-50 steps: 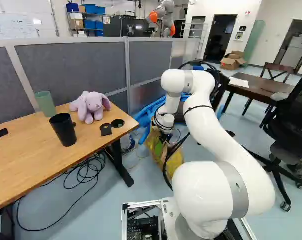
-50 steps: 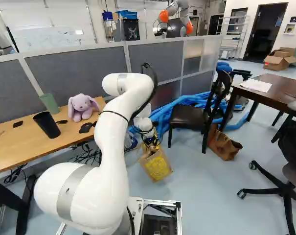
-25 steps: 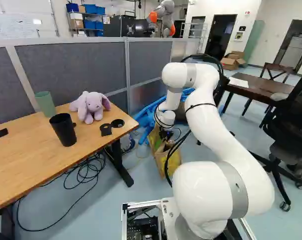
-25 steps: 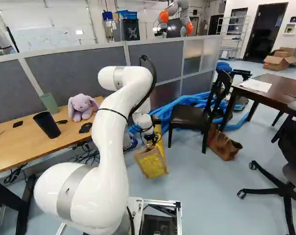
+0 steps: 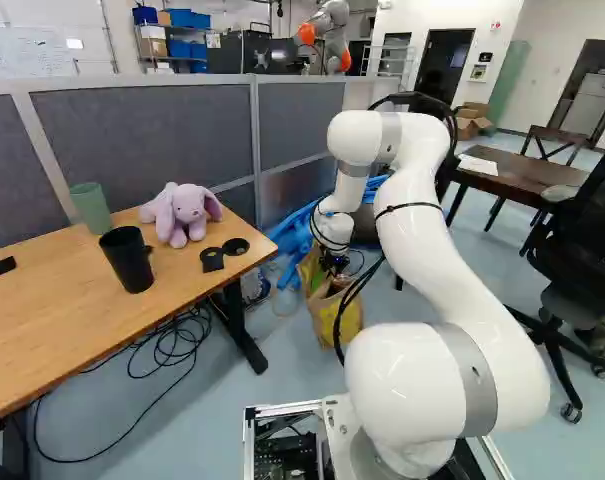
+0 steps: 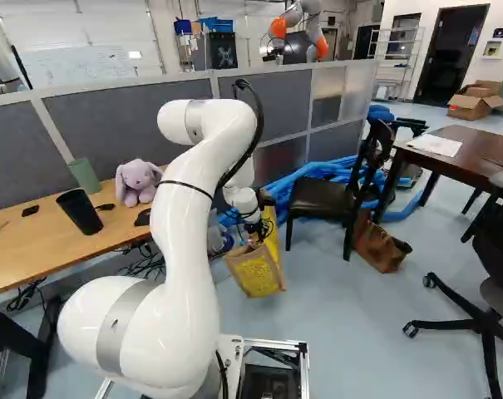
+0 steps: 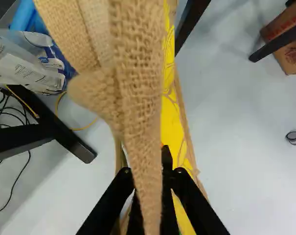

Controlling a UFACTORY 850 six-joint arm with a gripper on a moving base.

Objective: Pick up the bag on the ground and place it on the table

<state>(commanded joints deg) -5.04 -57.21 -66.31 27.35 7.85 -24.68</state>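
the tan burlap bag with yellow panels (image 6: 255,274) hung upright, a little tilted, below my black two-fingered gripper (image 6: 254,236), beside the near end of the light wooden table (image 5: 62,325) and lower than its top. i could not tell whether its base touched the smooth grey floor (image 6: 359,332). in the wrist view, my jaws were narrow, closed from both sides on the bag's woven strap, whose cloth rose close in front of the camera.

beyond the bag i had long blue tubes (image 6: 330,170) and a dark chair with a padded seat (image 6: 319,198). on the wooden table sat a lavender plush animal with floppy ears (image 5: 185,213), a black tapered cup (image 5: 128,262) and a green cup (image 5: 90,208).
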